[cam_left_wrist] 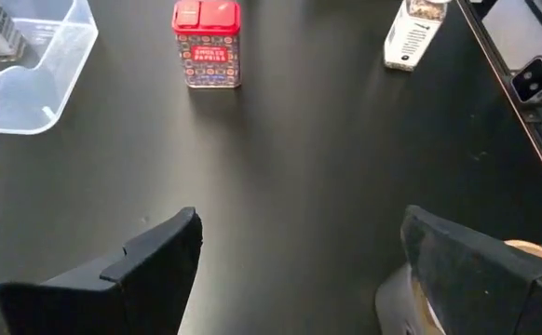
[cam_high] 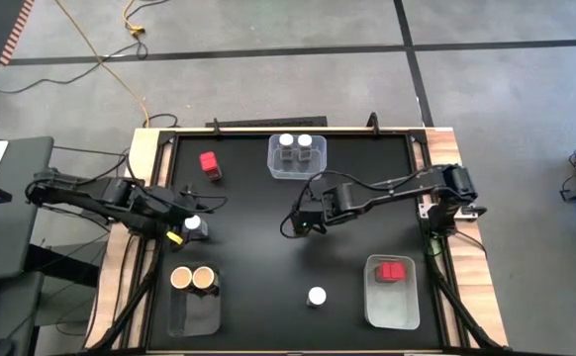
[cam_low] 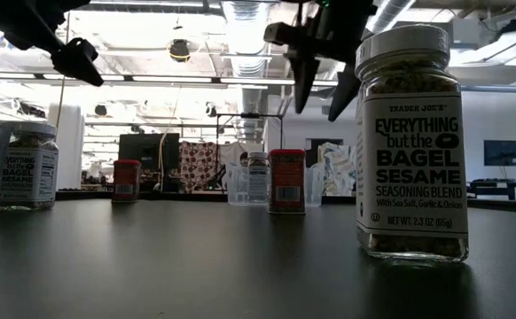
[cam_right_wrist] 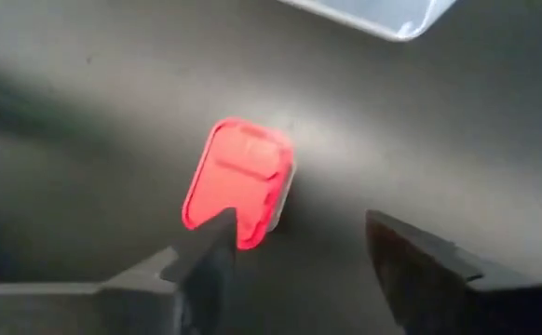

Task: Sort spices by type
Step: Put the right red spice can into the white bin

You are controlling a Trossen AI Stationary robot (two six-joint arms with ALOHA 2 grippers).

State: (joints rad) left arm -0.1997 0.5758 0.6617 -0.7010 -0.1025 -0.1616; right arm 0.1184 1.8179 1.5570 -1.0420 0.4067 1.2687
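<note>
left arm stretched in from the table's left edge, left gripper [cam_high: 191, 223] raised with fingers [cam_left_wrist: 164, 251] spread wide, right arm bent inward from the right side toward mid-table, right gripper [cam_high: 306, 223] pointing down, jaws parted, nothing between them

Overhead view faces straight down; low view looks level; both share the black table [cam_high: 268, 257]

- Ceiling lights [cam_low: 240, 18] glare brightly in the low view, silhouetting the arms.
- The black counter [cam_high: 268, 257] stays dim.
- The right wrist view is blurred, its red tin [cam_right_wrist: 238, 181] soft-edged.
</note>
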